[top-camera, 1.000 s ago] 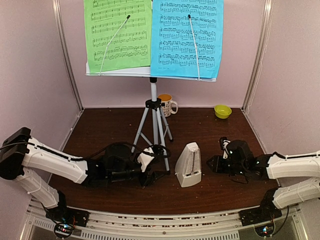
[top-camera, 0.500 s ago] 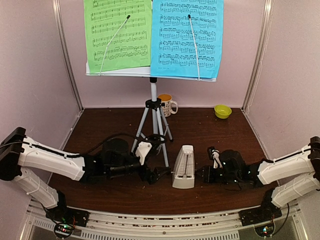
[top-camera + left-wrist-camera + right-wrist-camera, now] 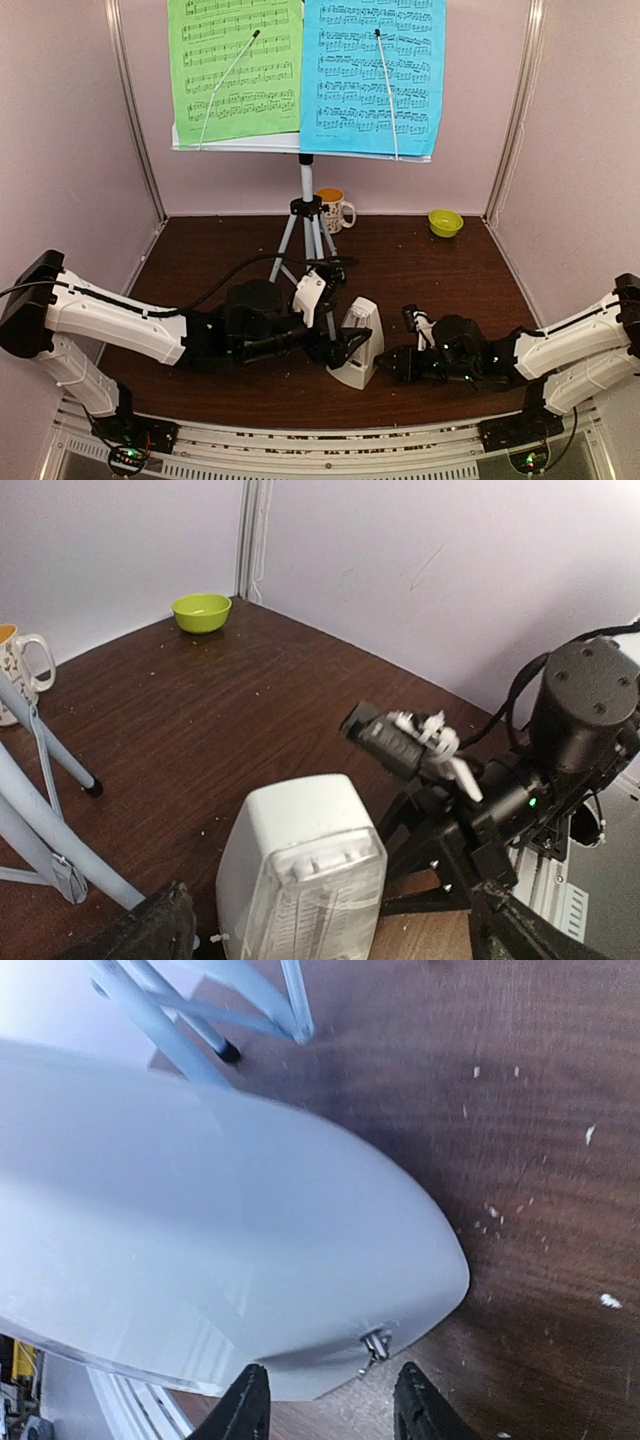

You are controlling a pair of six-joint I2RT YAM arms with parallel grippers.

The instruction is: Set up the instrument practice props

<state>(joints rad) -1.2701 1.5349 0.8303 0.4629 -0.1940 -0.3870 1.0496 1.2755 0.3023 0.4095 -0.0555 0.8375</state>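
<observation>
The white metronome [image 3: 356, 343] is standing at the tabletop's [image 3: 430, 270] near centre, just before the tripod [image 3: 310, 235], its long axis upright and narrow end up. Its clear cover is facing the left gripper [image 3: 338, 351], whose jaws are gaping wide around it. The right gripper's [image 3: 330, 1405] jaws are sitting half-parted at its opposite side.

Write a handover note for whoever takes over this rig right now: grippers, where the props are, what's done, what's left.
Left gripper: wide open, straddling the metronome, not gripping it.
Right gripper: jaws apart by the small metal key on the metronome's side; no grip visible.
Music stand: upright at the back, with the green sheet and blue sheet on it. Done.
Left to do: the metronome sits front centre with its clear cover apparently on; probably uncover and place it.
</observation>
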